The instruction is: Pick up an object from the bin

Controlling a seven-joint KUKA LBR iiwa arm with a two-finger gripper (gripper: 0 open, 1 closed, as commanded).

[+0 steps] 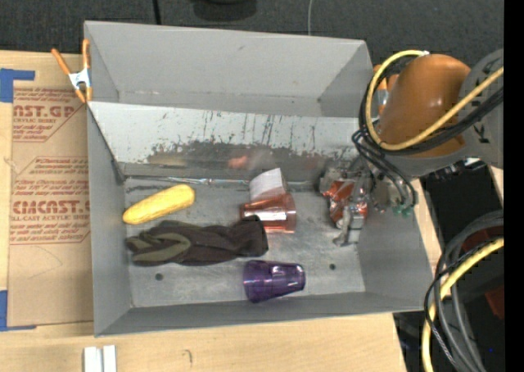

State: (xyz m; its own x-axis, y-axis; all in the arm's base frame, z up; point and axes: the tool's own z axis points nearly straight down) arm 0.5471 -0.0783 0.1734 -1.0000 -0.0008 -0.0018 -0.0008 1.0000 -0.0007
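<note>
My gripper (350, 221) hangs low over the right part of the bin floor, with bare metal under it. The nearest thing is a red see-through cup with a white piece behind it, lying a little to its left near the bin's middle. A purple plastic cup (273, 280) lies on its side at the front, left of and below the gripper. Neither touches the gripper.
A dark brown twisted cloth (196, 244) stretches along the front left of the floor. A yellow corn-cob-shaped toy (159, 204) lies above it at the left. The arm's orange cover and its cables overhang the bin's right rim.
</note>
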